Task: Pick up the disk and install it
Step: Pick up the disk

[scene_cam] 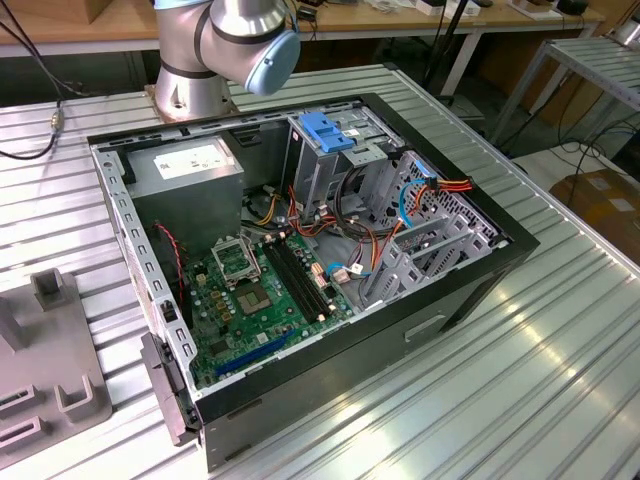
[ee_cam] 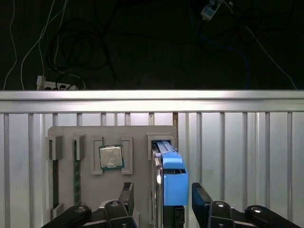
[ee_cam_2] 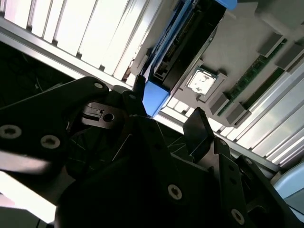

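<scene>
Two fingers (ee_cam: 200, 197) of my gripper (ee_cam: 162, 189) are spread, gripping nothing, one on each side of the disk (ee_cam: 174, 183). The disk stands on edge in the grey holder's (ee_cam: 137, 135) outermost slot, beside the chip (ee_cam: 111, 156), its length pointing straight away from me.

Exterior view: high and far, facing down past the grey fixture (scene_cam: 50, 350); both wrist views: close, facing it, sharing its disk (ee_cam: 173, 183) (ee_cam_2: 190, 42).
</scene>
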Robot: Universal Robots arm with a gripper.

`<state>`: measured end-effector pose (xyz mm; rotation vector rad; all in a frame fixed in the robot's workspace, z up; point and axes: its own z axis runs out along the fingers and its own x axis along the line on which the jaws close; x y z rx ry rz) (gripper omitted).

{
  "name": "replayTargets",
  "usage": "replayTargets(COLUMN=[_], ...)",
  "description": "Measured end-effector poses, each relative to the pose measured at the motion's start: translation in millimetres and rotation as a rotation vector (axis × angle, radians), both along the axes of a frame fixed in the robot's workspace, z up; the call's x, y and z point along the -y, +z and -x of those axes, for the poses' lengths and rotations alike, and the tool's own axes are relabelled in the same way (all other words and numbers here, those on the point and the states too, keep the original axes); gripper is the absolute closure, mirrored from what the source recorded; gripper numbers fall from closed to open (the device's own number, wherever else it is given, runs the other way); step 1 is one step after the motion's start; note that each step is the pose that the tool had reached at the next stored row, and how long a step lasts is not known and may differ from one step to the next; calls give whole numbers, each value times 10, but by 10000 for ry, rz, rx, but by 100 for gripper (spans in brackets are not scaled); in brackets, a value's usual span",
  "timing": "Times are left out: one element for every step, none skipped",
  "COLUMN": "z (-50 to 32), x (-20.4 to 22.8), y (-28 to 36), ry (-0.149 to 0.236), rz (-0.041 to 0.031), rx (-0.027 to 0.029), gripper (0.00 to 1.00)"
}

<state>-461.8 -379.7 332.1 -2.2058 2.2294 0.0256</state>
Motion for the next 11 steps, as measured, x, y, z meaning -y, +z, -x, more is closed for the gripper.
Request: replayTargets(z=[5,7,7,8,9,9,13,20,25,31,38], x=[-3,-8,-13,-22,-29,-34,-40,-42,-43,-43,-43], y=[-19,-28,-36,-51,-64,-75,-98,-120,-135,-153,-181], ry=[0,0,0,1,1,1,1,1,1,1,2], rz=[-7,-10,-14,-21,-24,-25,-25,-25,-25,-25,-25], rx=[1,-1,-2,-3,-3,-5,-6,-8,-7,-8,-8], gripper=[40,40,40,40,40,40,40,40,40,40,40])
